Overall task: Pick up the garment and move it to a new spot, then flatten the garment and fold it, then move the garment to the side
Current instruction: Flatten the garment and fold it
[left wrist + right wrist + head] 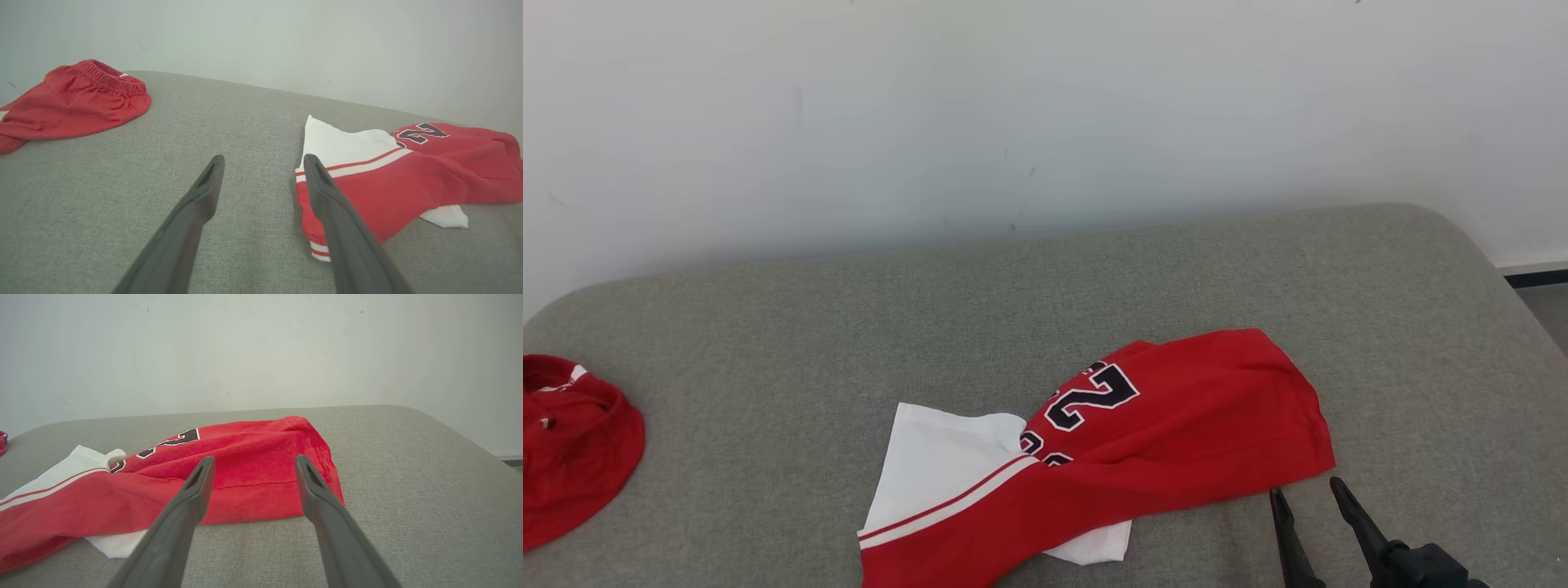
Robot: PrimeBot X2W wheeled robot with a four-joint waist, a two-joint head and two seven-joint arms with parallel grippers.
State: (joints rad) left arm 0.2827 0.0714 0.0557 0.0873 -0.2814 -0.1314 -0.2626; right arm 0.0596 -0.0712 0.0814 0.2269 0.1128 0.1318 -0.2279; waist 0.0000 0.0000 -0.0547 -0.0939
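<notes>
**Crumpled jersey, one arm at each end**
The red-and-white jersey (1176,425) lies mid-bench (768,343), its long axis running near-left to far-right. The right gripper (1305,487), jaws wide, sits just near of the red right end. The left gripper (263,160), jaws also wide, faces the striped left end.

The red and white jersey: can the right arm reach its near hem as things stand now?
Probably yes. The right tool is open and close to the near hem of the jersey, and nothing lies between them on the grey cushion.
</notes>
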